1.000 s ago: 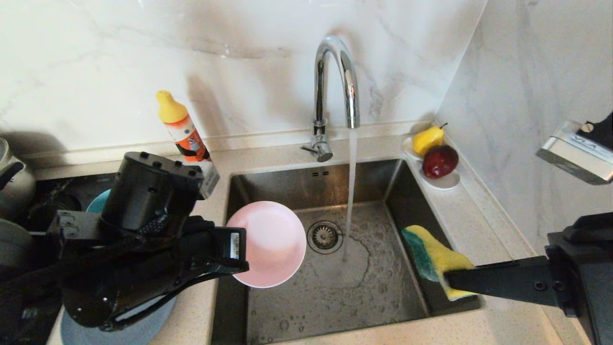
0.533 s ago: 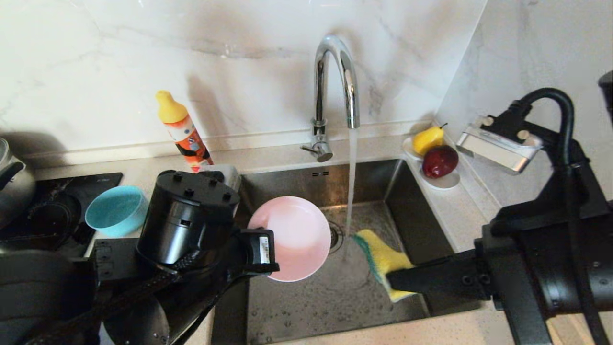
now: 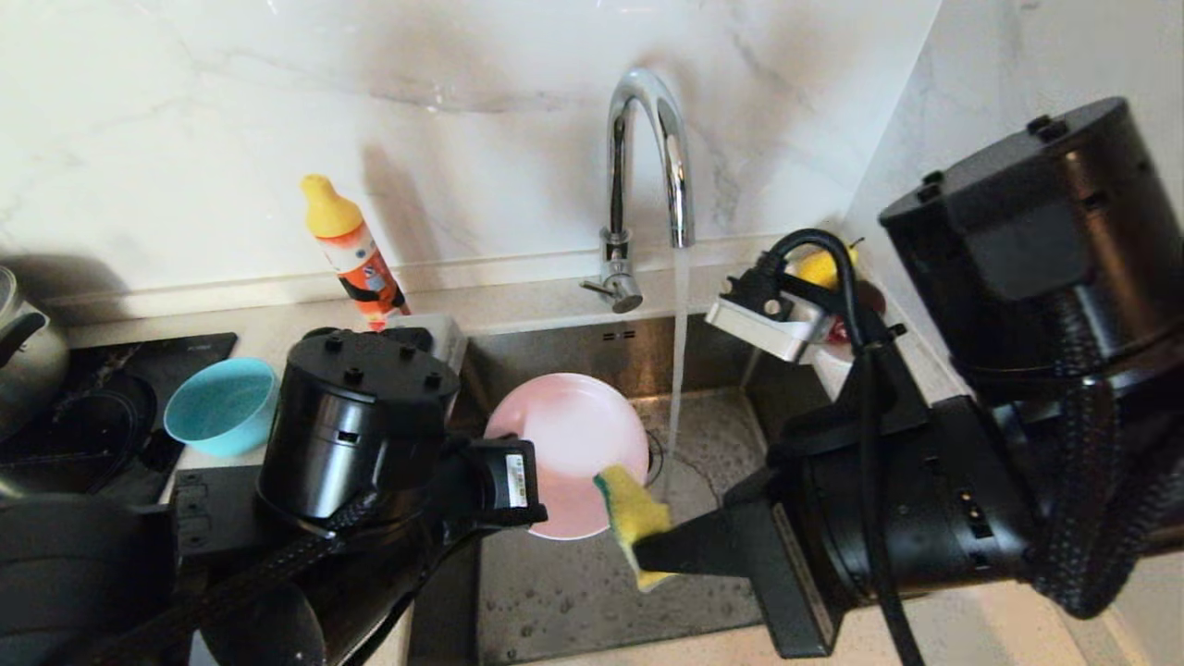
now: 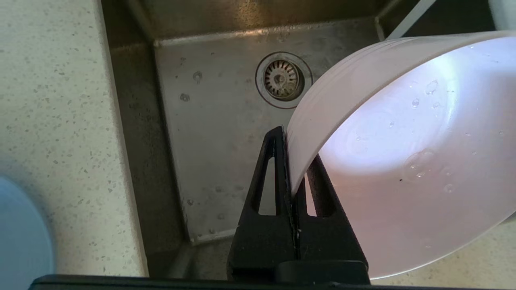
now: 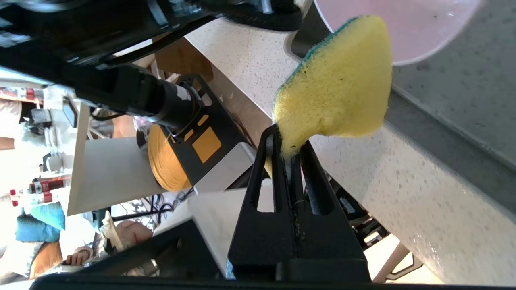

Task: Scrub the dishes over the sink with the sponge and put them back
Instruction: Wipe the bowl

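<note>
An orange bottle with a yellow cap (image 3: 350,250) stands tilted against the marble backsplash (image 3: 277,111) on the speckled tabletop (image 3: 518,301). At the far left a dark hob (image 3: 102,388) carries a grey pot (image 3: 23,347) at its edge. In the back right corner, partly hidden, a yellow pear (image 3: 814,266) and a dark red apple (image 3: 869,296) sit together.
</note>
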